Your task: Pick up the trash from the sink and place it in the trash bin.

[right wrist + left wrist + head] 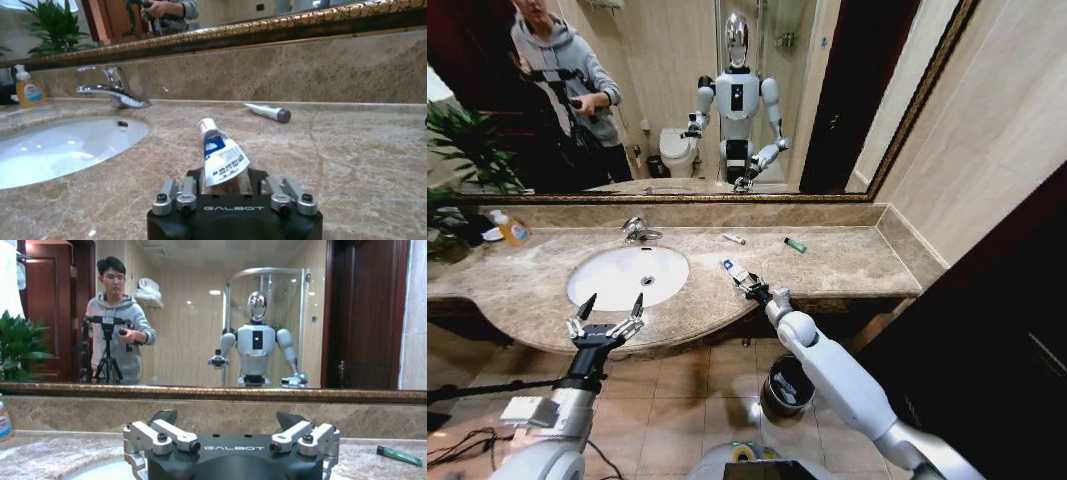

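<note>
White-and-blue tube (pixel 222 159) sits between my right gripper's closing fingers just above the counter; I'd lift straight up before swinging w/ it down to the black trash bin (pixel 785 385) on the floor below the gripper. Left gripper (pixel 606 322) hangs spread wide at the sink (pixel 592 280) front edge. Brown marble counter (pixel 360 165): 2nd white tube (pixel 267 112) and green tube (pixel 795 244) lie beyond the right gripper toward the mirror (pixel 847 100); faucet (pixel 110 90) off to its side.

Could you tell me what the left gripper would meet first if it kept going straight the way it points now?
Can't say for sure: the open left gripper is at the sink's front rim, though its height above it is unclear.
</note>
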